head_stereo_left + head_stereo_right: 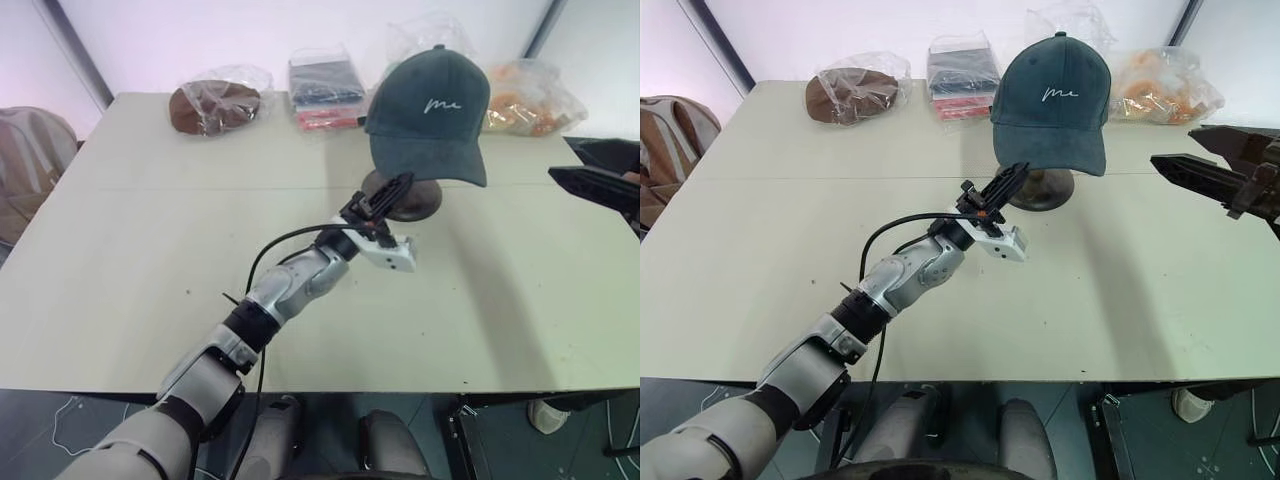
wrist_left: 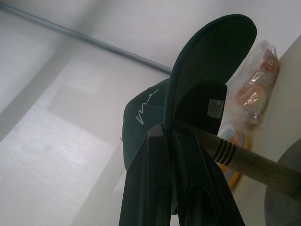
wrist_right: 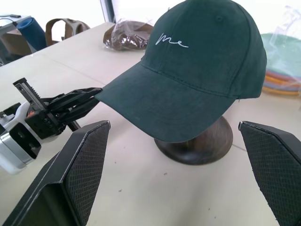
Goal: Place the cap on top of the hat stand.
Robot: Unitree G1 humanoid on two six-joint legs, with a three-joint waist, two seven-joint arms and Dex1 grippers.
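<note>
the left gripper (image 1: 1008, 183) sits nearest, its jaws pinched shut on the edge of the cap's brim. off at the right edge, the right gripper (image 1: 1173, 164) hangs spread wide and empty. just beyond the left gripper, the teal-green cap (image 1: 1052, 100) already rests on the dark hat stand (image 1: 1045, 190) at the table's (image 1: 770, 280) far middle. i judge only letting go remains. brim points toward the robot, sloping down; long axis runs front to back.

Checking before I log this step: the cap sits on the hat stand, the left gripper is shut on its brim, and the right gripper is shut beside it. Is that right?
Not quite. The right gripper is open, its fingers spread wide apart in the right wrist view. The rest holds: the cap sits on the hat stand, and the left gripper is shut on its brim.
</note>
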